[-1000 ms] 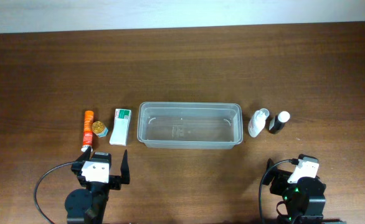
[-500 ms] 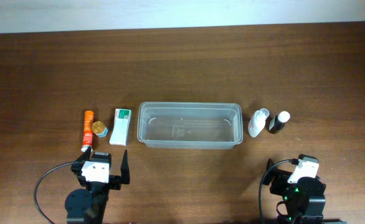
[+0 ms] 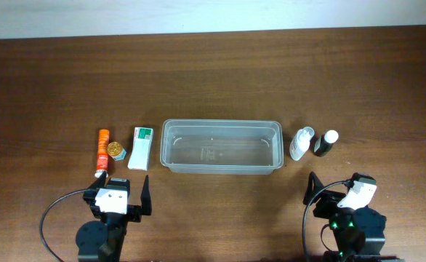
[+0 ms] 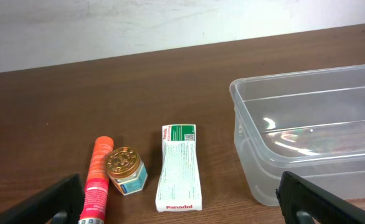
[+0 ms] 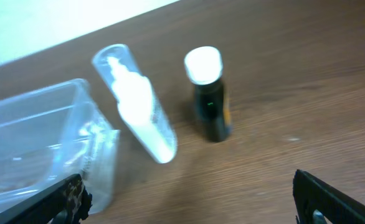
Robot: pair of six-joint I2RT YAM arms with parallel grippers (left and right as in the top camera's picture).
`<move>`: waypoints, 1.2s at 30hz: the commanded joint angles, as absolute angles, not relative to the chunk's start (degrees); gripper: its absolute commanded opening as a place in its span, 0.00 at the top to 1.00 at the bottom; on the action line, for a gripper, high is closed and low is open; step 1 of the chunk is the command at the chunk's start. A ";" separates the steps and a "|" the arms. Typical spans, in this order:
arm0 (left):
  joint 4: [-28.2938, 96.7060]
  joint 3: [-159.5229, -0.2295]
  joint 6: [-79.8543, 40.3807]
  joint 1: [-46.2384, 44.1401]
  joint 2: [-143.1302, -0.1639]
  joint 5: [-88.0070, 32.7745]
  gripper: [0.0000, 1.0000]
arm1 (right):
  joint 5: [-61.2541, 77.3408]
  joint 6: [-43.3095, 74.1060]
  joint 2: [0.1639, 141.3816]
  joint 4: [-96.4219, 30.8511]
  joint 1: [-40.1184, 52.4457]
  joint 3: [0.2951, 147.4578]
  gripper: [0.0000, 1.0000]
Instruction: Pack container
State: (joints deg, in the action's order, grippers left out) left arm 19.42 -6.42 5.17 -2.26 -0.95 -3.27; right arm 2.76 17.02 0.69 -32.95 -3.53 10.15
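— Brown wood-grain counter under a pale wall: has anything on it shifted?

— Nothing lying on it has. From the left, the orange cylindrical tube, the small glass jar with a gold lid just beside it, and the white cardboard box with a green end are all where they were a second ago. The left end effector sits near the counter's front edge facing them, as before. Its fingers are spread wide with nothing between them.

— And the container?

— The long clear plastic tub lies in the middle, between the two groups of items, with nothing in it yet.

— So what did change?

— Only the right side. The right end effector has edged forward and turned a little. It now faces the white plastic bottle with a clear cap, which stands upright just right of the tub, and the small dark bottle with a white cap standing upright beside it. It too is wide open and holds nothing.

— Meaning?

— Packing probably starts from the right. One of those two bottles looks like the first pick, though no grasp has begun.
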 commanded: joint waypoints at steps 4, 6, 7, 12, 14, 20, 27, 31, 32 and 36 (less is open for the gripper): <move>19.16 -5.93 6.09 -2.63 -0.40 -4.32 0.00 | 19.66 21.45 0.69 -27.97 -3.07 11.38 0.02; 19.14 -5.93 6.09 -2.63 -0.40 -4.32 0.01 | 20.23 23.05 1.80 -27.90 -3.07 14.85 0.01; 19.14 -5.93 6.09 -2.63 -0.40 -4.29 0.01 | 20.36 23.00 3.01 -27.94 -3.07 17.61 0.02; 19.16 -5.93 6.09 -2.63 -0.40 -4.32 0.01 | 19.90 22.76 15.88 -30.57 -3.07 33.50 0.02; 19.14 -5.93 6.09 -2.63 -0.40 -4.32 0.01 | 19.92 21.76 24.38 -35.16 -3.07 41.69 0.02; 19.14 -5.93 6.09 -2.63 -0.40 -4.32 0.01 | 19.90 15.64 51.68 -56.62 -2.96 68.60 0.02; 19.14 -5.93 6.09 -2.63 -0.40 -4.32 0.01 | 20.38 10.28 77.41 -71.00 -2.96 88.40 0.02; 19.16 -5.93 6.09 -2.63 -0.40 -4.32 0.00 | 19.05 10.55 86.32 -73.65 -2.96 88.40 0.02; 19.16 -5.93 6.09 -2.63 -0.40 -4.32 0.01 | 18.50 10.52 88.29 -74.35 -2.85 88.38 0.02; 19.14 -5.93 6.09 -2.63 -0.40 -4.32 0.00 | 12.84 11.77 93.78 -75.00 -1.10 88.36 0.02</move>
State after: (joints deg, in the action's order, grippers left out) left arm 19.25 -6.20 5.17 -2.26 -0.93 -3.29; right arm 17.34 11.66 92.07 -74.76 -2.90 87.70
